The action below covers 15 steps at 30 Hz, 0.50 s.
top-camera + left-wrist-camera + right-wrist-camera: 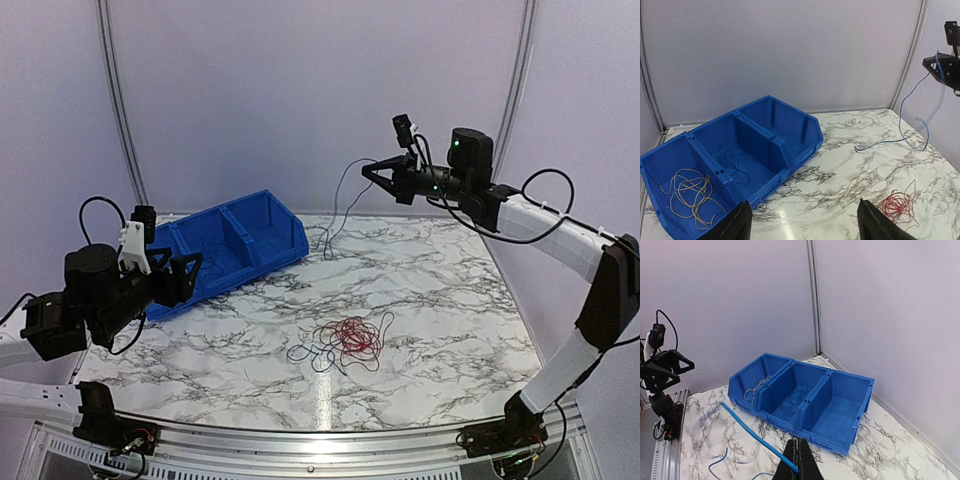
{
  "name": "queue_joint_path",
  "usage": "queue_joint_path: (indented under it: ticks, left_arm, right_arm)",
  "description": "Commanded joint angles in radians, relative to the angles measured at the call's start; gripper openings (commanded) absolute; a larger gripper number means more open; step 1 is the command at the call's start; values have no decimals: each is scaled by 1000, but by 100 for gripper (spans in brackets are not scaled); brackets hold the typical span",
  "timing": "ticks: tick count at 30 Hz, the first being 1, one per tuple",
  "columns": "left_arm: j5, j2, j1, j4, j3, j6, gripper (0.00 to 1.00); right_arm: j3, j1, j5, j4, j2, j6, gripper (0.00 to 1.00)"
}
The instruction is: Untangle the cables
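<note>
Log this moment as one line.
right gripper: shut on blue cable, aloft | left gripper: open, empty | red tangle: on table

A robot lab booth (bare panel walls, marbled table)

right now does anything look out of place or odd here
One blue cable hangs from the shut right end effector, its tail trailing on the table; a red tangle lies loose outside the blue bin. Nothing looks damaged or spilled.
</note>
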Motion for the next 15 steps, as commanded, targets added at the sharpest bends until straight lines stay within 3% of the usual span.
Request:
queue_joint_path:
  ticks: [1, 9, 12, 15]
  left_arm:
    - [-76, -2, -2, -112, -1, -8, 75]
    - [245, 68, -2, 40, 60, 104, 66]
    - [391, 164, -2, 113, 136, 136, 65]
    - [460, 290, -2, 67, 262, 170, 64]
  right_arm:
    - [84, -4, 43, -68, 37, -36, 0]
    - [130, 60, 67, -162, 110, -100, 0]
    - [127, 111, 74, -199, 118, -164, 0]
    - [134, 175, 54, -261, 110, -218, 0]
